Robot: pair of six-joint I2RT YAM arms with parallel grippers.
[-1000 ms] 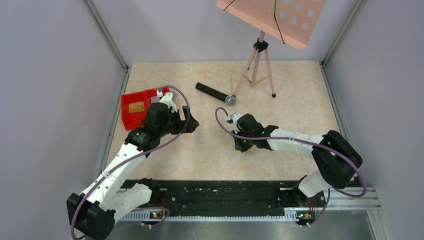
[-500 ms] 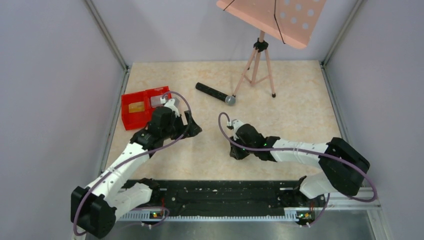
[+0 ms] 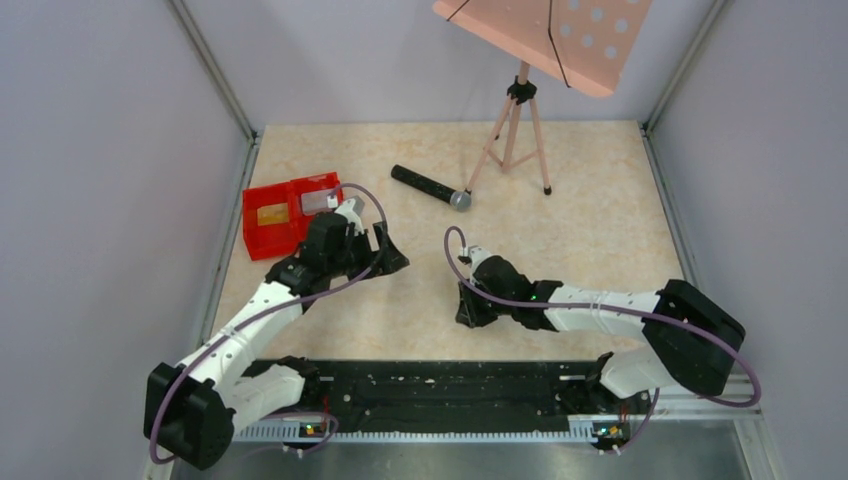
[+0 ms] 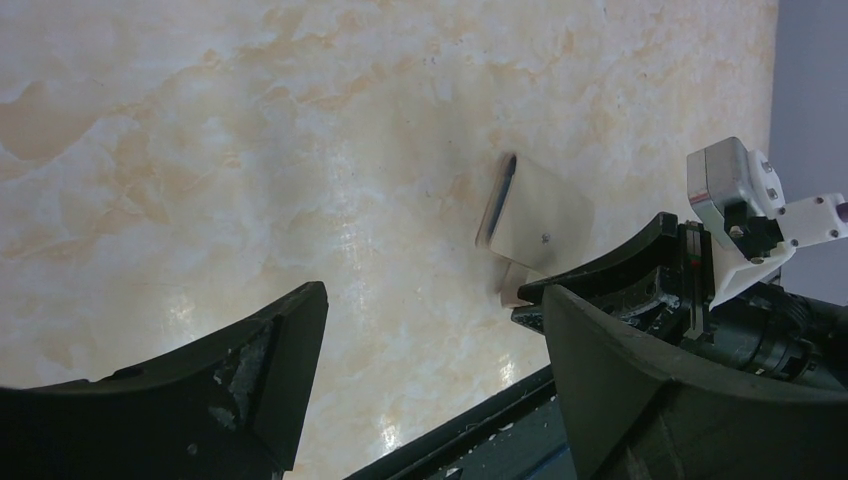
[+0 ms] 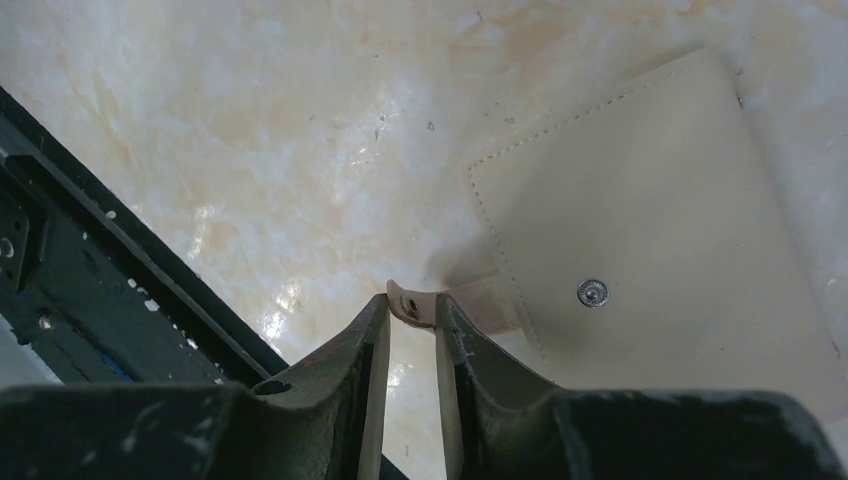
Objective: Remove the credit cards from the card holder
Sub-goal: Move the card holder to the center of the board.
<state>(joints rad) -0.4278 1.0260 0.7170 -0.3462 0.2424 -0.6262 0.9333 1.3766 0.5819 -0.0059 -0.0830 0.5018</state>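
The card holder (image 5: 640,250) looks pale cream here, with a metal snap stud, and lies on the marble table. My right gripper (image 5: 410,305) is slightly open and opening around its small strap tab (image 5: 400,298). In the top view the right gripper (image 3: 465,312) hides the holder. The left wrist view shows the holder (image 4: 535,215) tilted with one edge raised beside the right fingers. My left gripper (image 4: 430,295) is open and empty above bare table; in the top view it (image 3: 392,258) is right of the red tray. A gold card (image 3: 272,214) and a silvery card (image 3: 318,201) lie in the tray.
The red two-compartment tray (image 3: 262,240) sits at the left. A black microphone (image 3: 430,187) lies at the back middle. A tripod (image 3: 515,120) with a pink perforated panel (image 3: 545,35) stands behind. A black rail (image 3: 430,385) runs along the near edge.
My right gripper has moved left and toward the near edge. My left gripper has shifted slightly right, away from the tray, uncovering the silvery card.
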